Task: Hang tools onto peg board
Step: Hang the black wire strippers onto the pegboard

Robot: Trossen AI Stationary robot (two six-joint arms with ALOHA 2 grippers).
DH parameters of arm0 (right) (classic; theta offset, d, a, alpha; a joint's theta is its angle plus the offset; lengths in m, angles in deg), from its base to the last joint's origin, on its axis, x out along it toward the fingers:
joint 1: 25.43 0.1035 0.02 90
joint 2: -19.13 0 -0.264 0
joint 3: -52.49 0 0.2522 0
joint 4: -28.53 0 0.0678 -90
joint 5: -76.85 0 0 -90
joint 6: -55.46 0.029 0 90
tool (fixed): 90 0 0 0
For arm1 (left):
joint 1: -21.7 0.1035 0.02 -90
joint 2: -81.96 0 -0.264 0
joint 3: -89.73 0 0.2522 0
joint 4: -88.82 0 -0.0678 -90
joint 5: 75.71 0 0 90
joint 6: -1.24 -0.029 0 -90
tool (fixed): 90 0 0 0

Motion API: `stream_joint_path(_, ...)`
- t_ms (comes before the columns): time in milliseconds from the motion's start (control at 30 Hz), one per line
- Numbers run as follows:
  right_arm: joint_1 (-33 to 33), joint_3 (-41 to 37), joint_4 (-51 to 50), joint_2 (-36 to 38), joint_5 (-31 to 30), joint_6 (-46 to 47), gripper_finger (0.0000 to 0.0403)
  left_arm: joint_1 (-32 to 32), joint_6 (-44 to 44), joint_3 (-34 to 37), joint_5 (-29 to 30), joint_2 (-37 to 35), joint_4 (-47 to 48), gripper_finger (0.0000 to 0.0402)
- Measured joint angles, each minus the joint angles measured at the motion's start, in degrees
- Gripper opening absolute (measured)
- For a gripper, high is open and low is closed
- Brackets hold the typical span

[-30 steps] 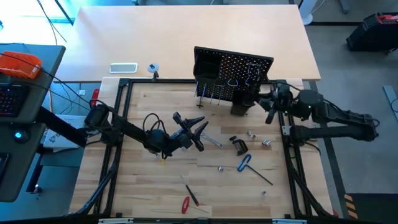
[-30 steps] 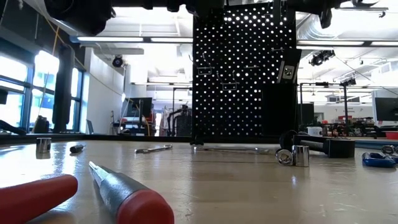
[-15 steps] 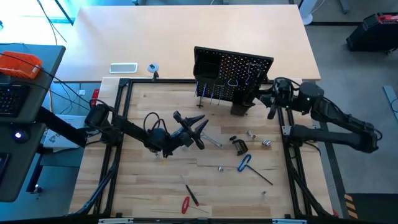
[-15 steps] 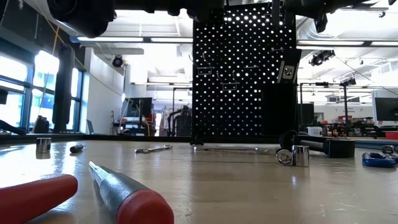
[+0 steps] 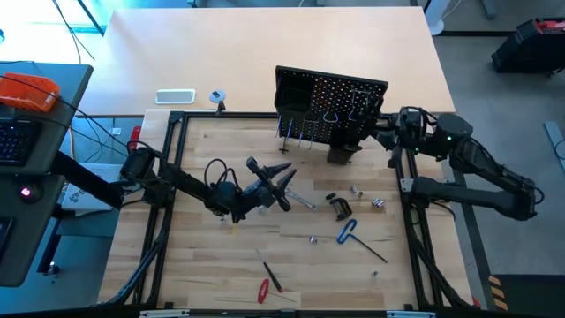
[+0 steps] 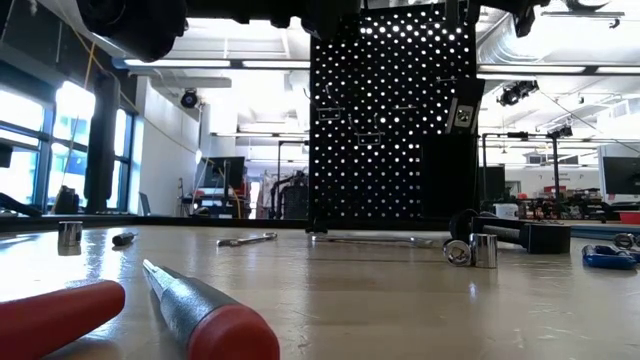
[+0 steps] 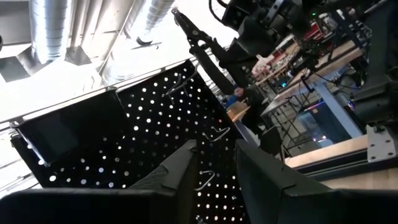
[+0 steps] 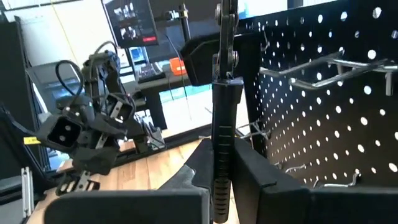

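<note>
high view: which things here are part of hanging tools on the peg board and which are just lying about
Part of the job:
- peg board
- black-handled pliers in the right gripper
- blue-handled hex key
- red-handled screwdriver
- left gripper

Just lying about:
- white tray
- orange device

The wooden table (image 5: 221, 265) has a black metal frame (image 5: 168, 168) around its edge. Past the far side of the table lies a big pale board (image 5: 265, 44). On that board, near the table's far left corner, sit a small white box (image 5: 175, 96) and a little round thing (image 5: 217, 95). Left of the table stands a dark desk (image 5: 35, 132) with an orange thing (image 5: 28, 91) on top. Behind the table, the room has bright windows (image 6: 30, 120) and long ceiling lights (image 6: 200, 63).
</note>
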Motion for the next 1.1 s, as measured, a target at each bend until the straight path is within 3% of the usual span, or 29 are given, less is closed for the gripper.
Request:
stream_joint_path(267,0.0,0.2,-1.4,-3.4,1.1,0.0,0.0021,0.7,2.7,0.0,-0.6,0.0,1.2,0.0105)
stream_joint_path(867,0.0,0.2,-2.5,-0.8,-0.2,-0.8,0.0021,1.0,3.3,0.0,-1.6,0.0,1.8,0.0105)
stream_joint_path(1100,-3.0,0.2,-2.6,-1.5,0.6,-0.8,0.0021,1.0,3.9,0.0,-1.7,0.0,1.9,0.0105)
